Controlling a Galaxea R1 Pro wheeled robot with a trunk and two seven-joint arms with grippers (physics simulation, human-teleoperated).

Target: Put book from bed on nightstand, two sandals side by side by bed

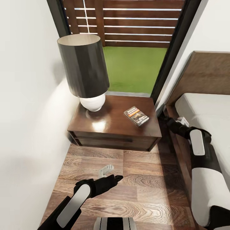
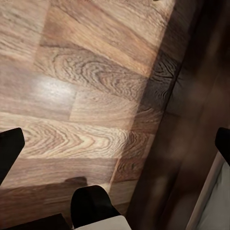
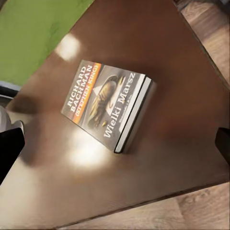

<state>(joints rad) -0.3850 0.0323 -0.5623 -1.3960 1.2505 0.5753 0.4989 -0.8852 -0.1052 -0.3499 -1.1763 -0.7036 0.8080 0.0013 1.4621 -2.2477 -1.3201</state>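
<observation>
The book point(image 1: 136, 116) lies flat on the nightstand point(image 1: 105, 123), on its right half; its cover point(image 3: 103, 98) faces up with the white "RICHARD BACHMAN" lettering showing. My right gripper point(image 1: 164, 117) hovers just off the nightstand's right edge, between it and the bed point(image 1: 204, 110). It is open, and its fingertips point(image 3: 10, 146) stand wide apart with nothing between them. Low over the wood floor in front of the nightstand, my left gripper point(image 1: 107, 170) is open and empty, with dark fingertips point(image 2: 9, 151) at the picture's edges. The two sandals are out of view.
A table lamp point(image 1: 84, 67) with a dark shade and white base stands on the nightstand's left half. A white wall runs close on the left. Behind the nightstand is a dark-framed glass opening point(image 1: 137, 67) onto green ground and a slatted fence. The wooden headboard point(image 1: 207, 72) rises at right.
</observation>
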